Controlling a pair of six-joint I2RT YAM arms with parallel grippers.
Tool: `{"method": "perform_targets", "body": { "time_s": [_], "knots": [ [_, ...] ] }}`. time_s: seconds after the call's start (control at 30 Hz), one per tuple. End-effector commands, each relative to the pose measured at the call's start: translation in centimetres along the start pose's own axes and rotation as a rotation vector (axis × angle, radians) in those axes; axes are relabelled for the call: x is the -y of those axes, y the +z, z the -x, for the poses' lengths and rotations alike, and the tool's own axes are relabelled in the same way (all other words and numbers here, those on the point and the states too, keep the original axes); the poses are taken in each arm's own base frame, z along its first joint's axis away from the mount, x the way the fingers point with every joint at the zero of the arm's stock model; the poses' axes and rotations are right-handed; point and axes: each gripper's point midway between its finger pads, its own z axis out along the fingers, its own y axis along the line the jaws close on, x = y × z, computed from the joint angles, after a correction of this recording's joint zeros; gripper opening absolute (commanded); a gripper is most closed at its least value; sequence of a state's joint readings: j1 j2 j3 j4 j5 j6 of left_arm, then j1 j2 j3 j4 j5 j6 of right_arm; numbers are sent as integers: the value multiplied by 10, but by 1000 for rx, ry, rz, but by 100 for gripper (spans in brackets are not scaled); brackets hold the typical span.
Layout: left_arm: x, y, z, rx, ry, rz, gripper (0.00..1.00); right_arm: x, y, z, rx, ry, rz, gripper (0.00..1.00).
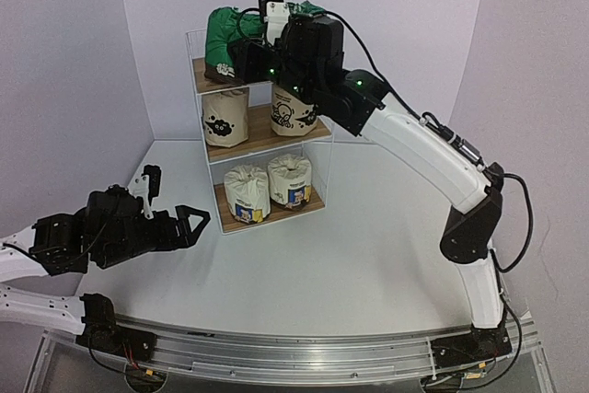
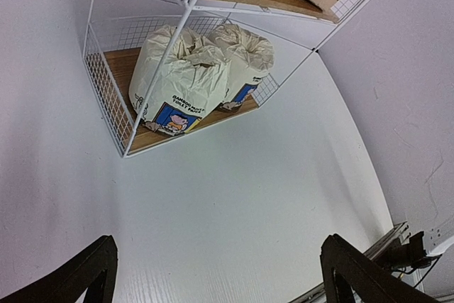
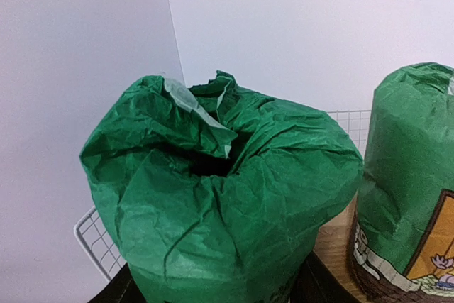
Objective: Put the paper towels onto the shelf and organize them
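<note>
The shelf (image 1: 207, 149) stands at the back of the table. Two white paper towel rolls (image 1: 247, 192) sit on its bottom board, also in the left wrist view (image 2: 186, 79). Two beige rolls (image 1: 225, 117) sit on the middle board. My right gripper (image 1: 241, 57) is at the top board, shut on a green roll (image 1: 230, 32) that fills the right wrist view (image 3: 227, 189); the dark fingers (image 3: 120, 290) press its sides. A second green roll (image 3: 415, 175) stands upright beside it on the board. My left gripper (image 1: 189, 223) is open and empty above the table, left of the shelf.
The shelf's wire mesh side (image 3: 92, 243) is close behind the held roll. White walls enclose the table at the back and both sides. The right arm (image 1: 423, 149) stretches from the near right corner to the shelf top. A metal rail (image 1: 304, 356) runs along the near edge.
</note>
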State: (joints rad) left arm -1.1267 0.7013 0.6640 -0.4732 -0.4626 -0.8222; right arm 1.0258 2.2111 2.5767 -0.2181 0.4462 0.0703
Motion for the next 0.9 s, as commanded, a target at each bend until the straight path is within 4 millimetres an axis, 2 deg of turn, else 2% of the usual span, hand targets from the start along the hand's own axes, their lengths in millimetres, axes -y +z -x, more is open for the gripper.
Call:
{"method": "perform_targets", "body": {
  "time_s": [0.0, 0.37, 0.6, 0.77, 0.87],
  "knots": [
    [3, -3, 2, 9, -34, -24, 100, -4, 11, 2, 93, -86, -55, 43],
    [-5, -15, 5, 38, -70, -48, 100, 4, 24, -17, 118, -164, -154, 47],
    [-8, -16, 0, 12, -73, -37, 100, 1, 35, -35, 130, -163, -154, 58],
    [-12, -14, -5, -8, -74, -16, 100, 1, 37, -35, 143, -164, -161, 69],
    [-14, -14, -3, 0, -64, 0, 100, -5, 33, -31, 141, -166, -119, 72]
  ]
}}
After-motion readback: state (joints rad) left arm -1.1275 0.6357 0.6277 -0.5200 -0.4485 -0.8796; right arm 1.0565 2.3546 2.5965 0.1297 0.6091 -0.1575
